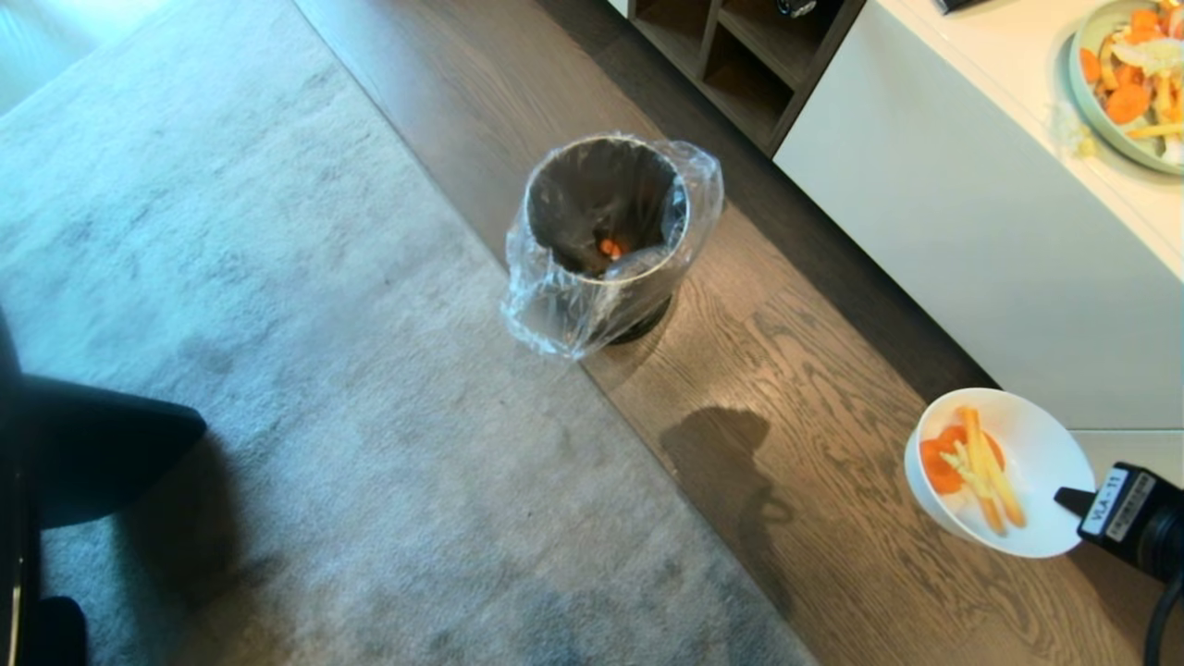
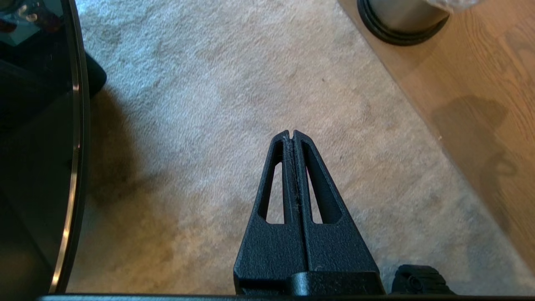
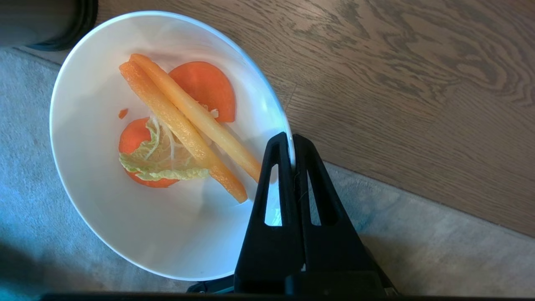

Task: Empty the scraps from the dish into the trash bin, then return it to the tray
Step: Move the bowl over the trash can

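Right gripper [image 3: 292,144] clamped on bowl [image 1: 1036,462] rim, lower right of head view. Scraps [image 3: 179,129] inside bowl. Bin [image 1: 601,240] upper centre, well apart. Left gripper [image 2: 292,136] closed, empty, over carpet [image 2: 209,104].

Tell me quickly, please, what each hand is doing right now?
Left hand: shut, empty, above the carpet.
Right hand: shut on the rim of the dish, scraps still inside.

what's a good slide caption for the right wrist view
Right gripper shut on rim of white bowl holding carrot scraps.
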